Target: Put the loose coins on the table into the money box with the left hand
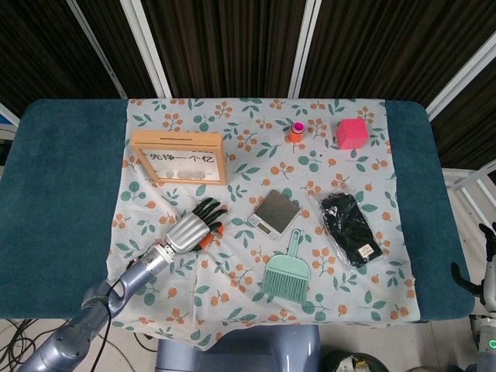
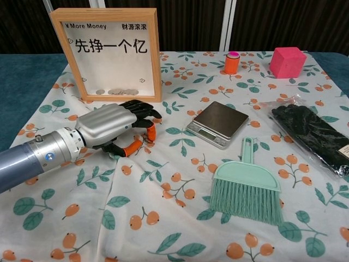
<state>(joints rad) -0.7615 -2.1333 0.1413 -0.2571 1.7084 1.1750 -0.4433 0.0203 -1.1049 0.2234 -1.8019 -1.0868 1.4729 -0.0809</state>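
The money box (image 1: 178, 157) (image 2: 109, 52) is a wooden frame with a clear front, standing at the back left of the cloth. Several coins (image 2: 117, 92) lie inside at its bottom. My left hand (image 1: 190, 226) (image 2: 109, 124) rests palm down on the cloth just in front of the box, its fingers curled onto the fabric. The orange-tipped thumb and fingertips (image 2: 151, 132) touch the cloth. No loose coin shows; anything under the hand is hidden. My right hand (image 1: 484, 267) hangs off the table's right side, cut by the frame edge, fingers apart and holding nothing.
A small silver scale (image 2: 217, 123) sits right of the left hand, with a green hand brush (image 2: 248, 188) in front of it. A black bagged item (image 2: 311, 136), a pink cube (image 2: 287, 61) and a small orange bottle (image 2: 232, 62) lie further right and back.
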